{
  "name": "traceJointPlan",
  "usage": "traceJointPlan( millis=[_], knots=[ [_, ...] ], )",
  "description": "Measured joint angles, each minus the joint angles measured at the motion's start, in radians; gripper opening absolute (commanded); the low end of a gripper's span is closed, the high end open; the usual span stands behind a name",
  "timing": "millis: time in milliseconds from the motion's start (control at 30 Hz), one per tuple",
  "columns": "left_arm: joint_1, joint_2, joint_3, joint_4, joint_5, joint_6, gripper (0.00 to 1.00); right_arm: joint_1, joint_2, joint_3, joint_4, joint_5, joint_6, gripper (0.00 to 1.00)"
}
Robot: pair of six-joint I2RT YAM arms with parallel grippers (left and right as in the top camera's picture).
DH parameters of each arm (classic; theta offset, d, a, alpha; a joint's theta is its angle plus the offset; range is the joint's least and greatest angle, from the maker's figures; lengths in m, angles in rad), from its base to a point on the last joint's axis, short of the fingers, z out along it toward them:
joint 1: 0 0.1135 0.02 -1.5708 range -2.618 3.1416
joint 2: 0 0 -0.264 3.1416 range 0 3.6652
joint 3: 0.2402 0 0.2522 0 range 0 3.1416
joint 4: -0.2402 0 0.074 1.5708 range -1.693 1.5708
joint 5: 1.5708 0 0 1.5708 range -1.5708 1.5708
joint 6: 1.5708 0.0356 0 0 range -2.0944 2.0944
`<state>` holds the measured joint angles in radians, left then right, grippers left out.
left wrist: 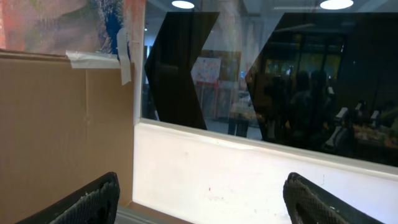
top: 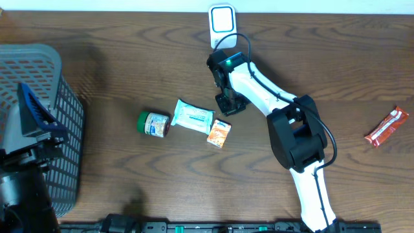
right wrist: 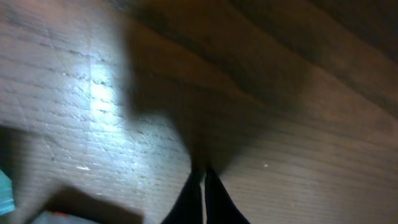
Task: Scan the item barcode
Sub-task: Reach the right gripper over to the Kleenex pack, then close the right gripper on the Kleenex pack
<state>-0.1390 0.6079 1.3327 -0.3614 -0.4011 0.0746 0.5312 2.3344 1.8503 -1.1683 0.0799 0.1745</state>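
Observation:
On the wooden table, a white scanner (top: 221, 19) stands at the far edge. Three items lie mid-table: a green-lidded jar (top: 153, 123), a pale teal wipes packet (top: 193, 116) and a small orange packet (top: 219, 134). My right gripper (top: 230, 103) points down at the table just right of the wipes packet and above the orange packet. In the right wrist view its fingertips (right wrist: 204, 173) are pressed together over bare wood, holding nothing. My left gripper (left wrist: 202, 186) is open and empty, facing a white wall away from the table.
A grey mesh basket (top: 61, 129) stands at the table's left side. A red snack bar (top: 387, 126) lies at the far right. The right arm's white links (top: 294, 129) stretch from the front edge to mid-table. Cardboard (left wrist: 62, 124) is beside the left gripper.

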Motion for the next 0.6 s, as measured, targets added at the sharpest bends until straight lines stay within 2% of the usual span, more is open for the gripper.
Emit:
traceJointPlan(
  millis=[200,433,600],
  knots=[
    [0.000,0.000,0.000,0.001,0.000,0.000,0.84,0.007,0.000,0.000,-0.017,-0.064,0.005,0.01],
    [0.000,0.000,0.000,0.000,0.000,0.000,0.84,0.038,0.007,-0.001,-0.153,-0.199,0.009,0.01],
    [0.000,0.000,0.000,0.000,0.000,0.000,0.84,0.051,0.008,-0.002,-0.318,-0.243,0.122,0.01]
  ],
)
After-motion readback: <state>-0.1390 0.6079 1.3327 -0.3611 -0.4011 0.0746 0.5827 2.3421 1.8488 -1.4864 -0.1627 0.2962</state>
